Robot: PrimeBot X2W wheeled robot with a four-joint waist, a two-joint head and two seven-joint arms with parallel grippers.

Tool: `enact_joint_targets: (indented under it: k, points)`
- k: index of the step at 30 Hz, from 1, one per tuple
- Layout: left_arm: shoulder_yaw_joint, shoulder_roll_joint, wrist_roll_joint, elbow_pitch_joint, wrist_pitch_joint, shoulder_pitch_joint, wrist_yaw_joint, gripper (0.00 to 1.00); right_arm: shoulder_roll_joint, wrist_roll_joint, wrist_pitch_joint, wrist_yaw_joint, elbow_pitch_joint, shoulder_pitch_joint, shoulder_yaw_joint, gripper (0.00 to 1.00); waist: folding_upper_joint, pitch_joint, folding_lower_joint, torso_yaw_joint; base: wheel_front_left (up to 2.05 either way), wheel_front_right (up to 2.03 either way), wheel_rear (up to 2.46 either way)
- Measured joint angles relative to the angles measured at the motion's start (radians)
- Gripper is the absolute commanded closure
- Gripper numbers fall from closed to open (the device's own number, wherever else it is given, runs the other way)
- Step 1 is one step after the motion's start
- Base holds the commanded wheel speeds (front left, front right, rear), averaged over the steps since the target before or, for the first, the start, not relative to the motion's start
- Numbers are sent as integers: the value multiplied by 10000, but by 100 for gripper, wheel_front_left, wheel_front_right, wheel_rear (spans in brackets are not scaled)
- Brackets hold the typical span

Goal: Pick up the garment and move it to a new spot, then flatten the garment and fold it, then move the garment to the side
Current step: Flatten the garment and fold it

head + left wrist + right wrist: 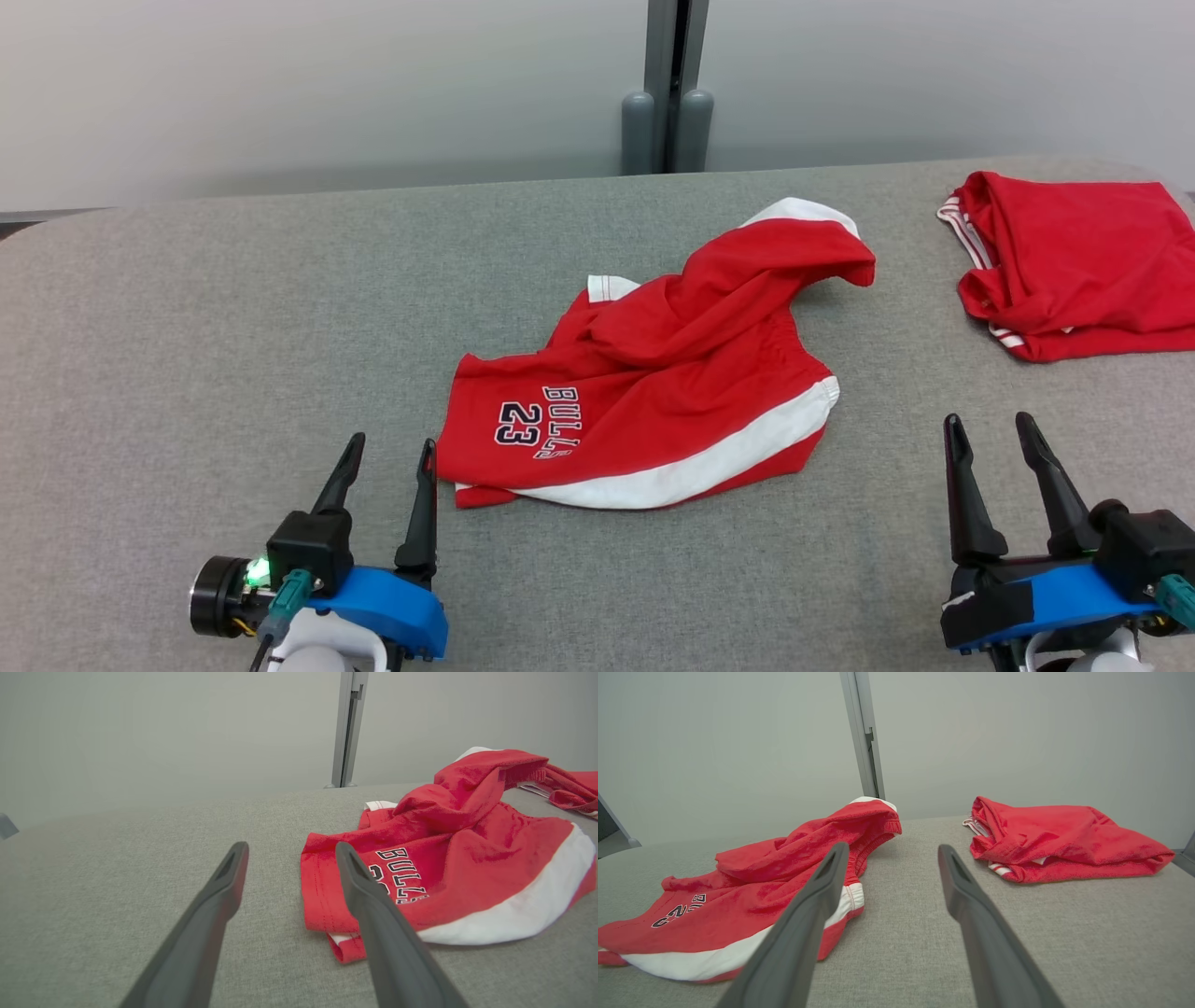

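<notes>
Red shorts [653,392] mid-frame look soft, floppy; grab the leg hem. Left gripper [387,453] and right gripper [990,429] spread, empty.

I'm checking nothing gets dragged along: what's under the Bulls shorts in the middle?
The shorts lie on the grey table surface, which shows all round them. Their own folded hem peeks out under the near corner. Anything else beneath is covered.

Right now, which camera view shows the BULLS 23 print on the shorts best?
Head view: the whole print reads clearly. Left wrist view: a dark finger hides most of the number. Right wrist view: small and slanted.
</notes>
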Motion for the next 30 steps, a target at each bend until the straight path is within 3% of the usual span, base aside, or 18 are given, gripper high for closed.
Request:
enact_joint_targets:
  k: [28,29,30]
  points:
    - [-1254,0,-637,4452,-140,-2160,-153,0,6,105,-153,0,639,-549,98,0,0,666,2,-564,0,0,0]
    - [-1361,0,-706,4564,-148,-2249,-155,2,6,105,-184,0,658,-551,125,0,0,666,2,-568,0,0,0]
    - [-1482,0,-825,4663,-150,-2337,-174,53,6,107,-207,0,667,-552,146,0,0,662,1,-571,0,0,0]
